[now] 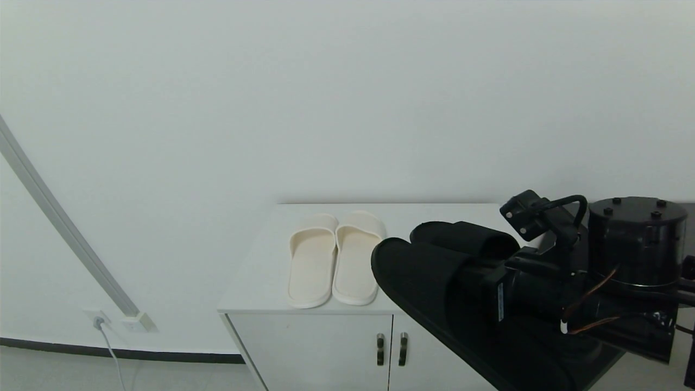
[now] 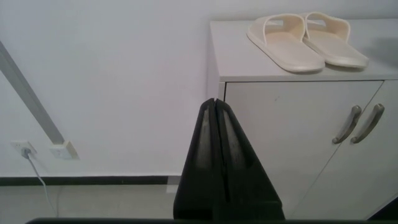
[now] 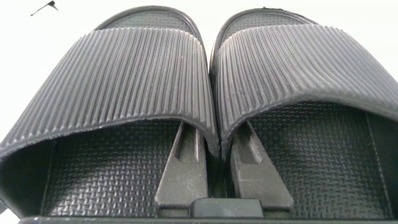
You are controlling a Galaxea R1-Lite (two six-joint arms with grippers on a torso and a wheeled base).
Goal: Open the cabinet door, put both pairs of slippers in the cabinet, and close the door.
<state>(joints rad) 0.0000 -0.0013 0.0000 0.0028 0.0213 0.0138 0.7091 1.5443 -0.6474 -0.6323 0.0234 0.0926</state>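
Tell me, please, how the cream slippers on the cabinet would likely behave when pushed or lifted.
The cream slippers look like thick moulded foam, so probably light and fairly stiff. Flat soles on the cabinet top suggest they would slide, not tip or roll. Their matte surface probably grips well.

text: none readable | numbers, signs: none readable | only candidate: narrow white label (image 1: 500, 302) on the dark housing of the right arm (image 1: 543, 293), lower right of the head view | its print: too small to tell
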